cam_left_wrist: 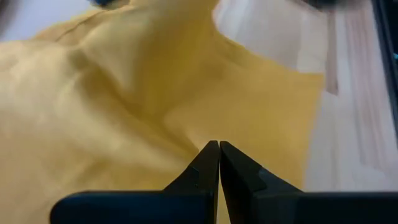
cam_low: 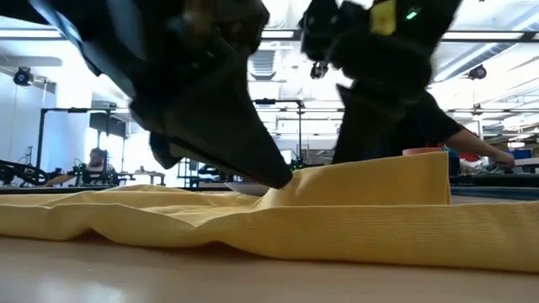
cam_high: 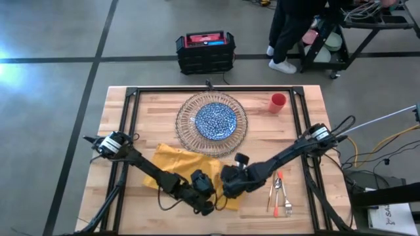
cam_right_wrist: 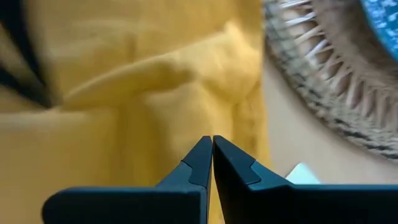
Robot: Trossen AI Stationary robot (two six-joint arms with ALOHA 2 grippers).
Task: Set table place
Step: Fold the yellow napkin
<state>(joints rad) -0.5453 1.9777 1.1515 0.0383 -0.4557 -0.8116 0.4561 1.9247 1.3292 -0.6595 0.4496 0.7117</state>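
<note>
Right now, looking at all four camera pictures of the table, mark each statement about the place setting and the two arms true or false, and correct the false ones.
1. The blue-patterned plate sits on the clear ribbed glass charger. True.
2. The red cup stands on the yellow napkin. False: it stands on the bare table, beyond the charger, apart from the napkin.
3. Both the left gripper and the right gripper have their jaws shut on the napkin. True.
4. The cutlery lies on the plate. False: it lies on the table beside the right arm.
5. The napkin lies flat and smooth. False: it is rumpled and pulled up at the jaws.
</note>
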